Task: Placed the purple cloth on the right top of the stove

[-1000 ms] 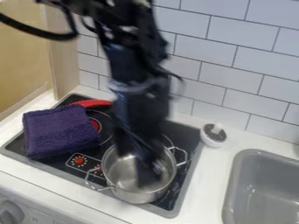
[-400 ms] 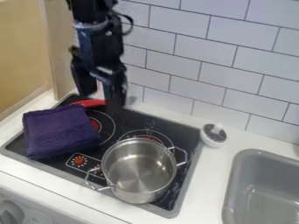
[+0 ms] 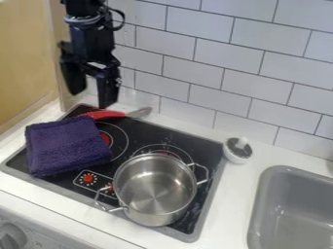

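- Black, as for the arm (image 3: 85, 14): running out past the view's top edge, up and left of the pot (image 3: 156, 189).
- With the gripper (image 3: 91, 98): hanging up and left of the pot, opening its fingers wide apart.
- With the pot: hiding parts of a burner ring (image 3: 162, 147) and of the control panel (image 3: 88, 179).
- With the red-handled utensil (image 3: 107, 115): lying up and left of the pot, leaving the handle's end hard to trace beside the cloth (image 3: 67, 146).
- With the small white object (image 3: 238, 150): resting up and right of the pot, showing a grey top, being too unclear to name.
- With the sink (image 3: 263, 194): running out of view, right of the pot.
- With the knob (image 3: 11, 236): sitting partly cut off, well left of and lower than the pot.
- With the cloth: lying on the stove (image 3: 189, 141) left of the pot, near but apart, covering part of another burner ring and reaching over the stove's left rim.
- Again with the cloth: showing deep purple and a nubbly, towel-like surface, forming a thick, folded, roughly square pad, bulging softly along its edges.
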Controlling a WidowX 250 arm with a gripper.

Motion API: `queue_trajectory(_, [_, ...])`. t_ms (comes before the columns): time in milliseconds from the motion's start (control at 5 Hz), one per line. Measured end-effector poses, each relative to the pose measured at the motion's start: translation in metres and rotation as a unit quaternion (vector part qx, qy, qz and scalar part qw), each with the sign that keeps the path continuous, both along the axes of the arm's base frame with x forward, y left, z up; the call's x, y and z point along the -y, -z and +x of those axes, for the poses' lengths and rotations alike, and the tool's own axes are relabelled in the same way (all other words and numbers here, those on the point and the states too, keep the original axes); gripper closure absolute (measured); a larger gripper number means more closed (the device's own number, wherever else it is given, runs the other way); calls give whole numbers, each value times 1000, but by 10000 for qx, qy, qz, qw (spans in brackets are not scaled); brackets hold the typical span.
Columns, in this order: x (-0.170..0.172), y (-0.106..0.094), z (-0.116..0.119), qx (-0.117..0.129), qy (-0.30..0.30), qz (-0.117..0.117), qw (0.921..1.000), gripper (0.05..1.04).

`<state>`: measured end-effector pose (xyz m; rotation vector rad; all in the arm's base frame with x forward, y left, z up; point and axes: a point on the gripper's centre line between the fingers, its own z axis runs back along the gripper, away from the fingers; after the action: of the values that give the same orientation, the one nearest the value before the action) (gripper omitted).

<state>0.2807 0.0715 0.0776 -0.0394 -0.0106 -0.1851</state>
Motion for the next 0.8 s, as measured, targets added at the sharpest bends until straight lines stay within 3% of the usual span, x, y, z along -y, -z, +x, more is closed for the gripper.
queue_trajectory(200, [-13, 0, -4, -28, -191, 112, 9998, 85])
queue_trajectory(400, [-25, 2, -10, -97, -426, -63, 9990, 85])
queue_trajectory(600, [-29, 8, -13, -172, -433, -10, 9989, 85])
queue_trajectory(800, [-30, 27, -19, -375, -519, -19, 9979, 85])
